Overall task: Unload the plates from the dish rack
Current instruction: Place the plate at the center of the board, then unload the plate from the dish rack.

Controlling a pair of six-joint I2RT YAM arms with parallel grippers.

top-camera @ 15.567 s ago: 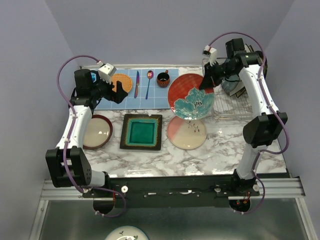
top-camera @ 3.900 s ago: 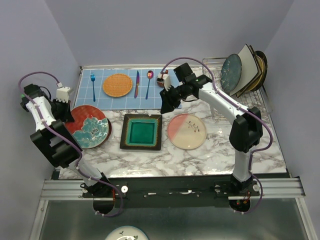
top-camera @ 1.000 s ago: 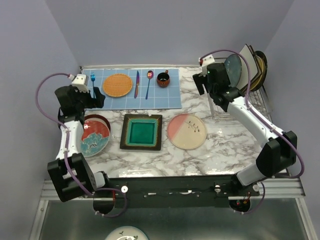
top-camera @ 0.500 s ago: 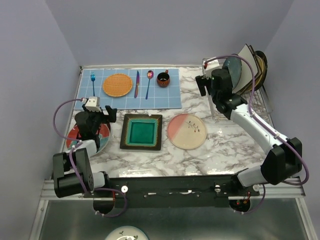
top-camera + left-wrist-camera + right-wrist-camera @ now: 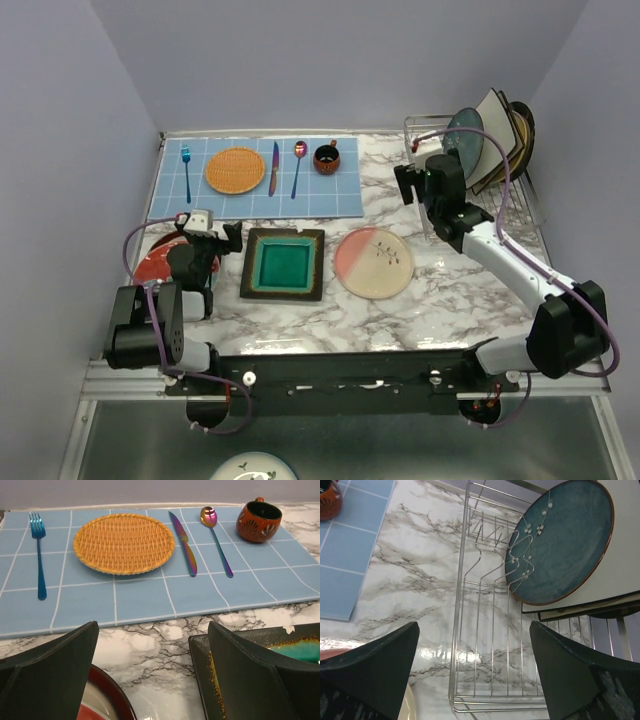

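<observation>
- A white marble table (image 5: 440,300) under plain lilac walls, seen from above. A blue mat (image 5: 330,195) lies at its far left.
- The dish rack (image 5: 480,645), of silver wire, sits in the table's far right corner, at about 2 o'clock from the table's centre.
- Plates stand on edge in it, packed at its far end and leaning back. A dark blue round plate (image 5: 560,540) is in front, with a cream square plate (image 5: 625,565) right behind it. Darker ones stand behind that; I cannot count them. The nearer prongs hold nothing.
- The right gripper (image 5: 472,630) hovers just beside the rack's left side, fingers spread wide and holding nothing. In its wrist view the blue plate lies at about 1 o'clock, face turned toward it.
- The left gripper (image 5: 152,627), also spread wide and empty, is low at the table's near left, well apart from the rack. The right arm is much nearer.
- Already on the table: a red plate (image 5: 155,266) beneath the left arm, a teal square plate (image 5: 283,264), and a pink and cream plate (image 5: 373,263).
</observation>
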